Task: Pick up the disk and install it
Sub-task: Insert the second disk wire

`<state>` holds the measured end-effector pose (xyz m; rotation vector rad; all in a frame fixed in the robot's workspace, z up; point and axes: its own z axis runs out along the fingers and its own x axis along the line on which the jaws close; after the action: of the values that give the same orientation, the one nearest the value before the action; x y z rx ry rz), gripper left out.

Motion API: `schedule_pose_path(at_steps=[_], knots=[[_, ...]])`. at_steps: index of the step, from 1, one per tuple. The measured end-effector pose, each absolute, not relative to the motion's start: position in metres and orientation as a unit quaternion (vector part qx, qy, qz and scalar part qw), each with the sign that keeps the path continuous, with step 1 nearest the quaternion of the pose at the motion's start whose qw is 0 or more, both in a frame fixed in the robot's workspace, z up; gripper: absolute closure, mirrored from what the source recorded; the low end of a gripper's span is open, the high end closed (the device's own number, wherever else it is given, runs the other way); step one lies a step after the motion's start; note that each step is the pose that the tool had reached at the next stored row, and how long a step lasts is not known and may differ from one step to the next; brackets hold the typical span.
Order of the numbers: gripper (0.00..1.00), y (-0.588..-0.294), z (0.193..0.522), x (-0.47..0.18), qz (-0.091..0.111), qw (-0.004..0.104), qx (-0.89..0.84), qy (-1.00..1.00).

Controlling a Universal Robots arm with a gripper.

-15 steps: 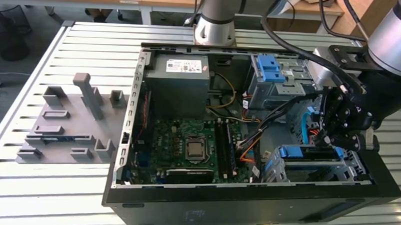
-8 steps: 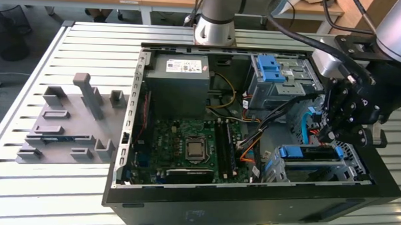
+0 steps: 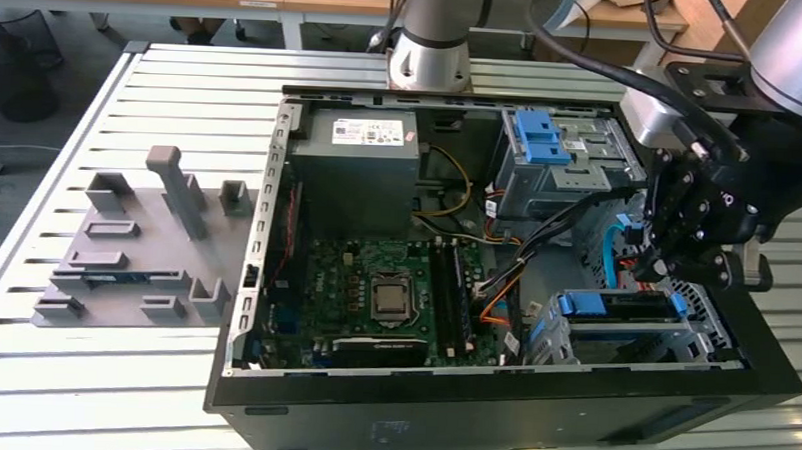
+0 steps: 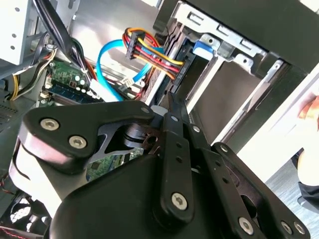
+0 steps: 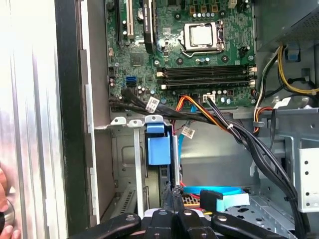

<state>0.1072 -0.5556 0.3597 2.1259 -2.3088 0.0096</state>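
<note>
Open computer case (image 3: pixel 502 409) lies on a slatted table (image 3: pixel 179 77). The gripper (image 3: pixel 687 250) hangs at the case's 3 o'clock side in the exterior view, cramped between the drive cage (image 3: pixel 564 156) and the lower bay (image 3: pixel 638 328), with cables (image 3: pixel 548 225) close by. The disk (image 3: pixel 618 306), blue-framed, sits in that lower bay at 6 o'clock of the gripper, just under it. In the first wrist view the fingers (image 5: pixel 172 199) look pressed together with nothing between them, tips near the disk's blue tab (image 5: pixel 159 147).
</note>
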Motion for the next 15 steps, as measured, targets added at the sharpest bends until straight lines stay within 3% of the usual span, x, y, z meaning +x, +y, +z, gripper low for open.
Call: schedule_pose_path(at_steps=[15], knots=[[0.89,-0.555,0.374,0.096,0.004,0.001,0.677,-0.736]])
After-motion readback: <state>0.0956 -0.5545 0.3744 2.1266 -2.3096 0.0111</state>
